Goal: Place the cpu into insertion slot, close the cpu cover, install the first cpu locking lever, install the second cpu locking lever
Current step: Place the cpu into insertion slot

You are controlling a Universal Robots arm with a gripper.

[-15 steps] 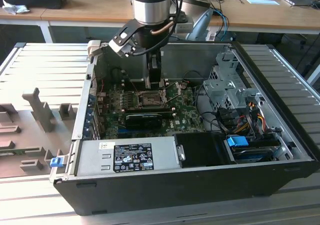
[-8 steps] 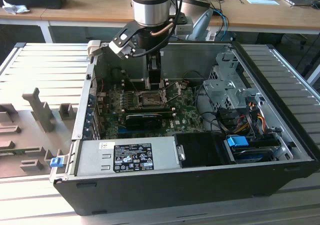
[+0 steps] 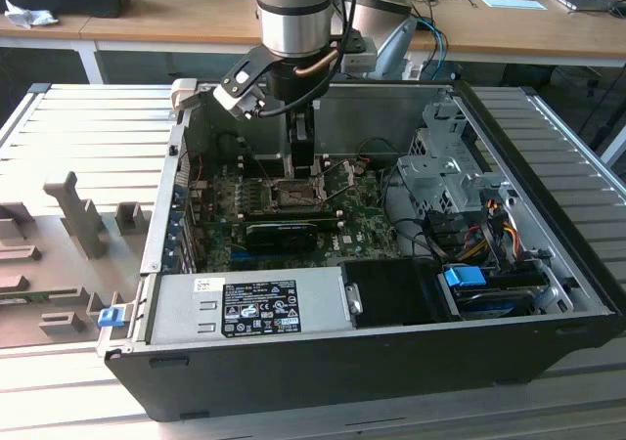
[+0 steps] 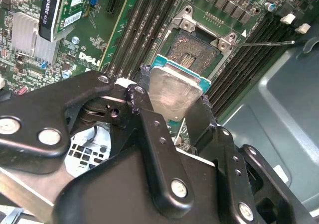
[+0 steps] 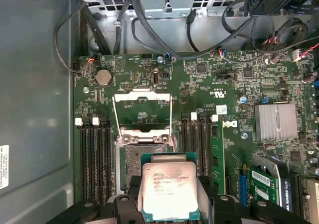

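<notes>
The gripper (image 4: 174,90) is clamping the cpu (image 5: 168,189) by two opposite edges, its black fingers (image 4: 138,95) pressing in from either side, so the jaws are closed on the chip. In both wrist views the cpu's dull silver top is facing up, and its green rim is showing beyond the metal lid. The chip is hanging close over the near edge of the slot (image 4: 194,52), overlapping that edge in the first wrist view, and it is not sitting in the socket. The slot's dark centre is lying exposed, with silvery brackets at its corners. The cover (image 5: 143,97) is standing swung open on the far side of the slot, with green board (image 5: 199,84) showing through its window. A thin wire lever (image 4: 264,43) is sticking out sideways past one corner of the slot, above the memory slots (image 4: 144,30).

In the exterior view the arm (image 3: 293,10) is reaching straight down into the open case (image 3: 391,362), and the gripper is hanging directly above the slot, near the middle of the board.
</notes>
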